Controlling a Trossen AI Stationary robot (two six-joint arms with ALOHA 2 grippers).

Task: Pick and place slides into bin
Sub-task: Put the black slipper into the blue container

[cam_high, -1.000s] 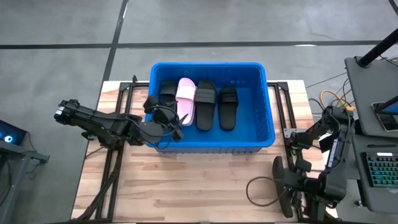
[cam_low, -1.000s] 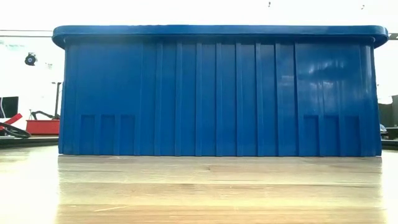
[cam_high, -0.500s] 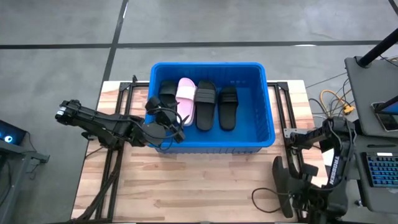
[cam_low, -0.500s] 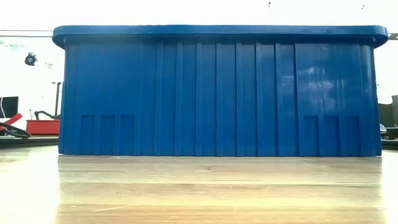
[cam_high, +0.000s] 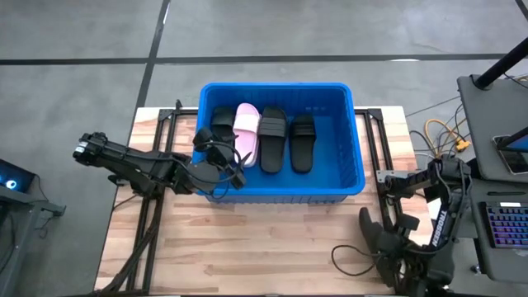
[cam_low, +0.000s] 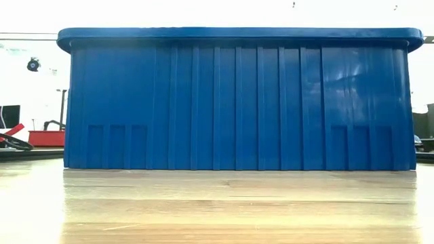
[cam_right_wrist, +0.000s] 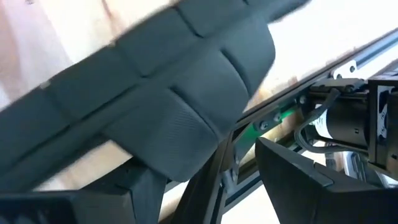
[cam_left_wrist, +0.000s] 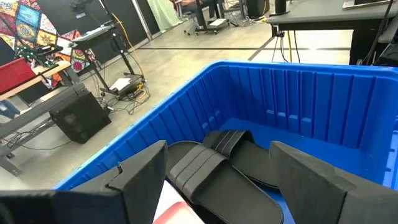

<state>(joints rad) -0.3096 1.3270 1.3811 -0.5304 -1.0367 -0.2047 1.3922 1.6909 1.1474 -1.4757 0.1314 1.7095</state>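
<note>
The blue bin [cam_high: 280, 191] stands at the middle of the table. Three black slides [cam_high: 272, 140] and one pink slide [cam_high: 246, 132] lie side by side on its floor. My left gripper [cam_high: 233, 172] hangs open over the bin's near left corner with nothing between its fingers [cam_left_wrist: 140, 171]. It looks down on the black slides [cam_left_wrist: 217, 177] inside. Another black slide [cam_high: 370, 233] lies on the wood near the table's right edge. My right gripper [cam_high: 394, 247] stands open close above this slide [cam_right_wrist: 155, 93], slanting down.
Dark metal rails [cam_high: 157, 140] run along the table's left and right sides. A black cable loop [cam_high: 346, 252] from my right gripper hangs over the wood near the lone slide. A keyboard [cam_high: 505, 227] and stand sit past the right edge. Bare wood [cam_high: 247, 247] lies in front of the bin.
My right gripper has sunk toward the black slide at the table's right edge and has tipped further downward, staying open. The cable loop beside it has shifted a little.
</note>
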